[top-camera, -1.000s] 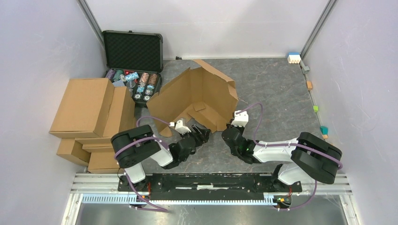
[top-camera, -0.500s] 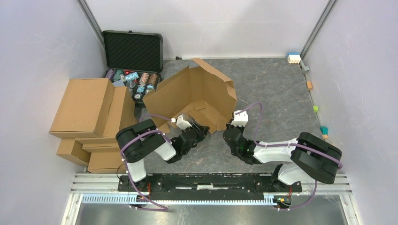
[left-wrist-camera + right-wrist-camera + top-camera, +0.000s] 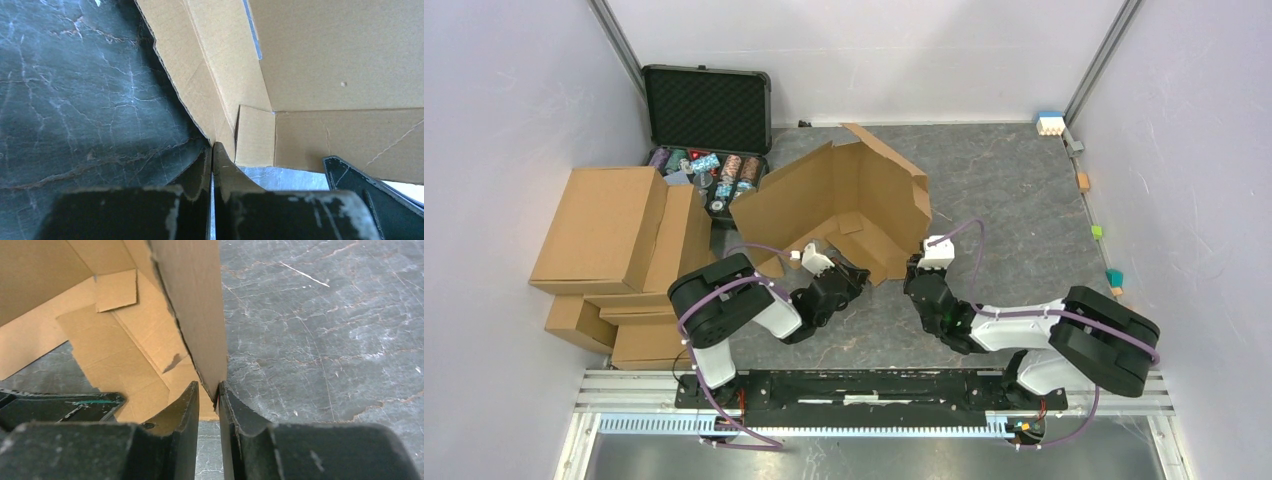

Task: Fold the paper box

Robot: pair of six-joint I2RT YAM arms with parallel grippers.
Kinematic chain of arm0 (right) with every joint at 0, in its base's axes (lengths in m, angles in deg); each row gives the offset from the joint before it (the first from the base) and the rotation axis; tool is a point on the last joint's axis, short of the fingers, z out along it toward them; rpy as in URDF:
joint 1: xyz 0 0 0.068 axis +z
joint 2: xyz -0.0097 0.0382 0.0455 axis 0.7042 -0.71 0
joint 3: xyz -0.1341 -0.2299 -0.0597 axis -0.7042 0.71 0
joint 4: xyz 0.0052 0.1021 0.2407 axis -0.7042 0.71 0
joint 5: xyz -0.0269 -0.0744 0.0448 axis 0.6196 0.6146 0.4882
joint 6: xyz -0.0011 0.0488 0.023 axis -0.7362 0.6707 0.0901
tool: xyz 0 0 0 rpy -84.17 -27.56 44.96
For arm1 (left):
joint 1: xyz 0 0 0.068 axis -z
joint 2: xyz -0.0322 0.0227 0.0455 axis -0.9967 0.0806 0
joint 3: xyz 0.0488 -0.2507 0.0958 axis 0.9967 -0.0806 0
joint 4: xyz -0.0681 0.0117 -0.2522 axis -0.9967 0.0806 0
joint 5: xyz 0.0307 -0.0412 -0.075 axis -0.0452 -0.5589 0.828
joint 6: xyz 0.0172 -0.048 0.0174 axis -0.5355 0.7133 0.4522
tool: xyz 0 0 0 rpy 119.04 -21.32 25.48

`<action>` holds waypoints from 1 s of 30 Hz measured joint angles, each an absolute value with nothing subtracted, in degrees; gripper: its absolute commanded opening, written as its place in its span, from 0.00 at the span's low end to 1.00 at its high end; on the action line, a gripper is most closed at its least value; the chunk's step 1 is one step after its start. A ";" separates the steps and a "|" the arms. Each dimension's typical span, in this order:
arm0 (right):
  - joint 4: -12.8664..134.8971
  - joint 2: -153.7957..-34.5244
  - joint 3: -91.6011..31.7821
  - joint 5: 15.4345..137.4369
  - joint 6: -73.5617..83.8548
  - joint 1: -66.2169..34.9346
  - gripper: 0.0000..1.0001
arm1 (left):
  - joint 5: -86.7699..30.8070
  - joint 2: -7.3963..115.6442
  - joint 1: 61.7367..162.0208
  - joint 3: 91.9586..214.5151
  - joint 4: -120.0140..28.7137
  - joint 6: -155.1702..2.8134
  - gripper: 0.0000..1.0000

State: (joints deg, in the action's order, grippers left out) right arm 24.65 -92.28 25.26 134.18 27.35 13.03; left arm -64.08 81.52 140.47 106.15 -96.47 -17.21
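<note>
**Inspection: both grippers at the near edge of the half-raised box**

The left gripper [image 3: 213, 150] is standing fully closed. Its fingers [image 3: 196, 172] are pressing together with only a hairline between them, and they are pinching the bottom corner of a cardboard flap at their very tips.

The right gripper [image 3: 207, 388] is standing slightly parted. Its fingers [image 3: 184, 401] are straddling the lower edge of an upright cardboard wall. The finger on the 3 o'clock side is touching the wall, while a thin gap is showing on the 9 o'clock side, so the wall is sitting loosely between them rather than being squeezed.

The paper box [image 3: 844, 195] is sitting at the middle of the table [image 3: 1009, 190], toward 12 o'clock from both grippers. Two tall panels are standing up and meeting in a corner at its far side. Its floor and small flaps are lying flat toward 6 o'clock, between the two grippers.

Clearances, from the top view:
- Bare table is lying open at 3 o'clock of the box, out to the small coloured blocks [image 3: 1051, 123] along the far right edge.
- A pile of brown cartons [image 3: 614, 240] is crowding the 9 o'clock side, near the left panel's edge.
- An open black case [image 3: 709, 105] is sitting at 10 o'clock, just beside that panel.
</note>
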 measured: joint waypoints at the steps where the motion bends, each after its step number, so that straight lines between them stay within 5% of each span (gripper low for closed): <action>1: 23.60 -91.78 25.82 133.33 26.67 12.79 0.26 | -64.06 81.52 140.47 106.15 -96.47 -17.02 0.02; 23: 8.67 -91.88 31.20 99.06 21.07 0.36 0.36 | -63.07 81.52 140.36 105.10 -97.68 -16.21 0.02; 30: 10.27 -89.41 31.86 95.48 16.40 -1.63 0.49 | -63.07 81.52 140.36 105.06 -97.72 -15.77 0.02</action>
State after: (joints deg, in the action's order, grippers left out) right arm 10.27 -89.41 31.86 95.48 16.40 -1.63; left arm -63.07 81.52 140.36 105.06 -97.72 -15.77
